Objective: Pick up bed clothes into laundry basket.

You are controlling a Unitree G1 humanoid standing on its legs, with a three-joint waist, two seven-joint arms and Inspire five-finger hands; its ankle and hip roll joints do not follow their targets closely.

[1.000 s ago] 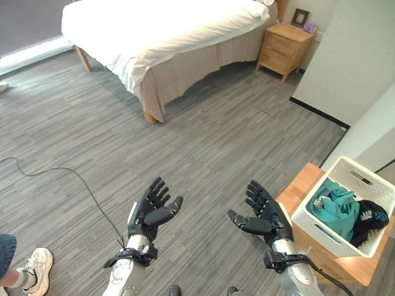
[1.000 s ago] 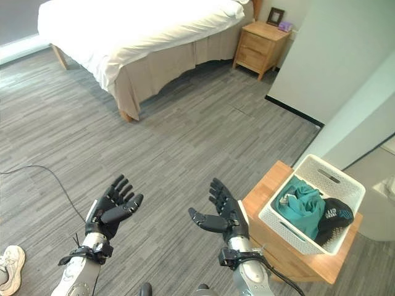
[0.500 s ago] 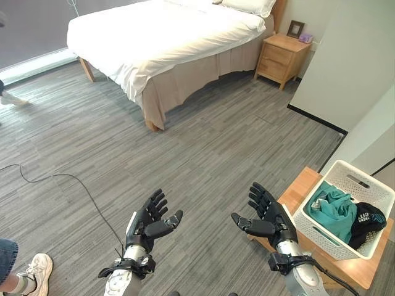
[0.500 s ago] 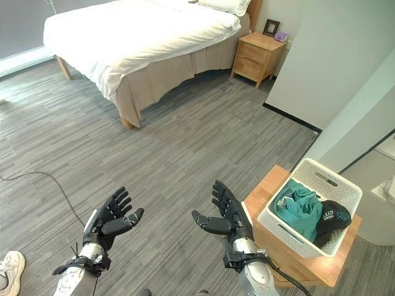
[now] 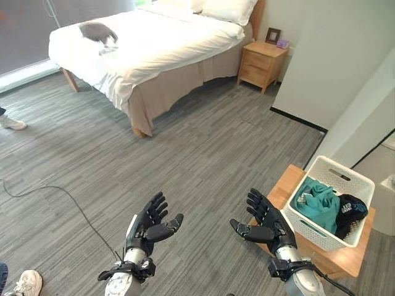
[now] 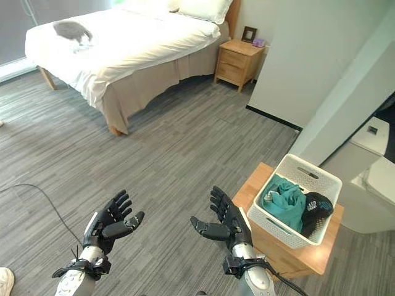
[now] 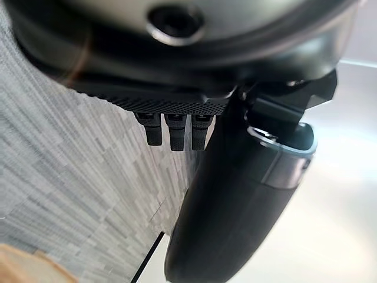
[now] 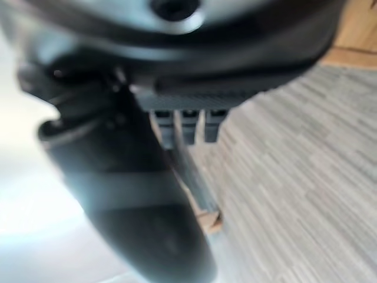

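Observation:
A grey garment (image 5: pixel 99 32) lies on the white bed (image 5: pixel 154 43) far ahead at the upper left. A white laundry basket (image 5: pixel 355 185) stands on a low wooden stand (image 5: pixel 333 262) at my right, holding a teal garment (image 5: pixel 316 205) and a black one (image 5: pixel 350 207). My left hand (image 5: pixel 150 223) and right hand (image 5: pixel 266 224) are raised with palms facing each other over the floor in front of me, both open and empty. The right hand is just left of the stand. The left hand's thumb (image 7: pixel 235 206) and the right hand's thumb (image 8: pixel 129 194) show in their wrist views.
A wooden nightstand (image 5: pixel 260 63) with a picture frame (image 5: pixel 272 35) stands right of the bed. Pillows (image 5: pixel 227 10) lie at the bed's head. A pale wall (image 5: pixel 333 68) runs along the right. A person's white shoe (image 5: pixel 28 285) is at the lower left; another shoe (image 5: pixel 11 123) sits at the left edge.
The camera has tilted up and turned, so more of the bed shows, with the grey garment and pillows now in view. Both hands keep their open, palms-inward pose.

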